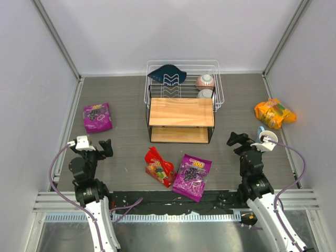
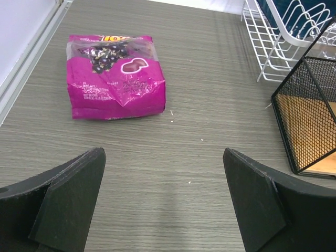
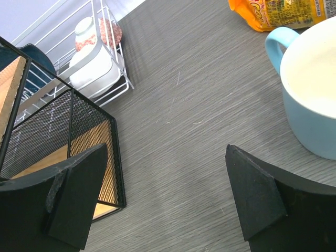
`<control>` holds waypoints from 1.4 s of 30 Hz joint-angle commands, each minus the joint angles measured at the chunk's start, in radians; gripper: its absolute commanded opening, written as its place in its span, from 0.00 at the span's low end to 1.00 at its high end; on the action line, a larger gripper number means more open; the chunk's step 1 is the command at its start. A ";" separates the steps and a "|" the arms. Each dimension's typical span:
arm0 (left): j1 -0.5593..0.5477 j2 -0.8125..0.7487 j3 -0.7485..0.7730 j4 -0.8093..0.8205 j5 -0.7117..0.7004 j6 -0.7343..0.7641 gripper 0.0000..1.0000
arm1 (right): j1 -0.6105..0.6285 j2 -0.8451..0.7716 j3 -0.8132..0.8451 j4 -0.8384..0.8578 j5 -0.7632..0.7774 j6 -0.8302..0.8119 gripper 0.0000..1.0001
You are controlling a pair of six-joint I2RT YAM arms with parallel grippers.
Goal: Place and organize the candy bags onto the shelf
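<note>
Shelf [image 1: 181, 119]: mid-table, toward the far edge. White wire basket [image 1: 184, 79] sits directly behind it, contents partly screened by wire.

Purple bag 1 [image 2: 115, 79]: near the left edge, lying flat, grape picture. Top lettering is creased and hard to read in the left wrist view; "100" is legible from above.

Purple bag 2 [image 1: 192, 176]: near edge, centre, "100" legible.

Red bag [image 1: 159, 167]: just left of purple bag 2, print illegible.

Orange bag [image 1: 274, 113]: by the right edge, cut off in the right wrist view.

Left gripper [image 2: 163, 202] and right gripper [image 3: 163, 202]: both spread wide, holding nothing.
</note>
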 commanded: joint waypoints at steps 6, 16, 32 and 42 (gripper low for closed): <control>0.007 0.127 0.114 0.045 0.029 0.033 1.00 | 0.004 0.076 0.095 0.072 0.077 0.019 1.00; 0.007 0.765 0.504 0.022 0.124 0.129 1.00 | 0.004 0.260 0.343 0.087 0.120 -0.111 1.00; 0.007 1.084 0.781 -0.061 0.072 0.221 1.00 | 0.004 0.499 0.883 -0.079 0.002 -0.196 1.00; 0.011 1.316 0.922 -0.115 0.104 0.214 1.00 | 0.006 0.533 0.896 -0.108 -0.149 -0.159 1.00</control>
